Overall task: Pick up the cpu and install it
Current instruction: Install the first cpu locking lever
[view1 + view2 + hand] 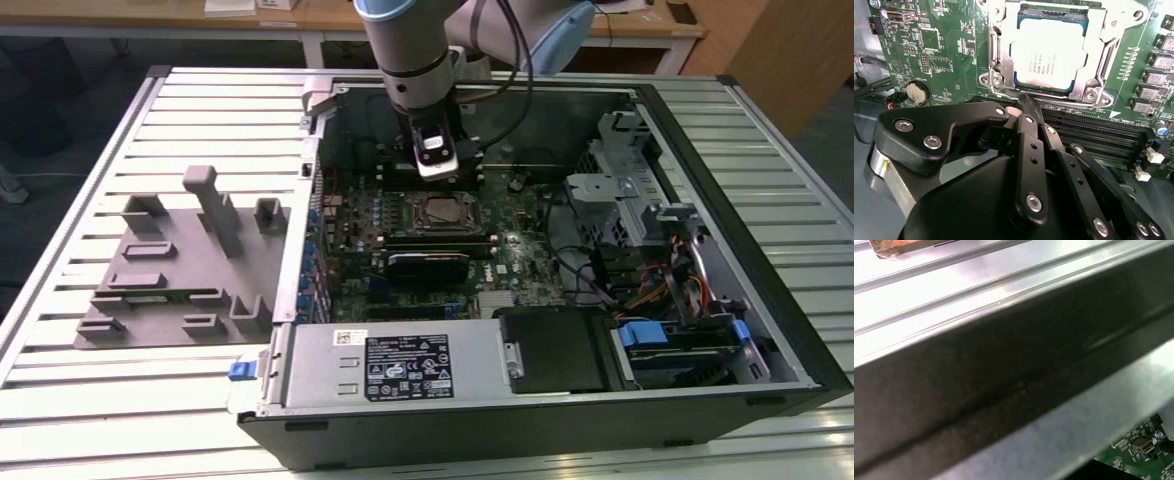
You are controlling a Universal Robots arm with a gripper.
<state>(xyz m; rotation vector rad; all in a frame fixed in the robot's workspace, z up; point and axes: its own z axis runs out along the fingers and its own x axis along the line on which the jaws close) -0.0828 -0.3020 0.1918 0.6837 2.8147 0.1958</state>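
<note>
Nearest in the exterior view, on the slatted table (67, 400), stands one open case (561, 425) with one power supply (400, 365) along its near edge. One grey fixture (160, 270) lies beside the case on the exterior view's left. Farther in lies the one board (534, 240), and at its middle the one socket (416, 222). The one cpu (441, 209) already sits flat in it, silvery top up. The second wrist view shows this closely: the cpu (1049, 52) lies inside the metal frame (999, 55), with one coin cell (917, 92) off to the side. Just beyond the socket, toward the far wall, the one gripper (438, 170) hangs from the one arm (407, 50). Its claw (1024, 107) looks pressed together with nothing pinched, its tip near the frame's edge but apart from the chip. I judge the placing done and the work at its seating stage. Any further move calls for care to stay clear of the frame and not nudge the chip.
</note>
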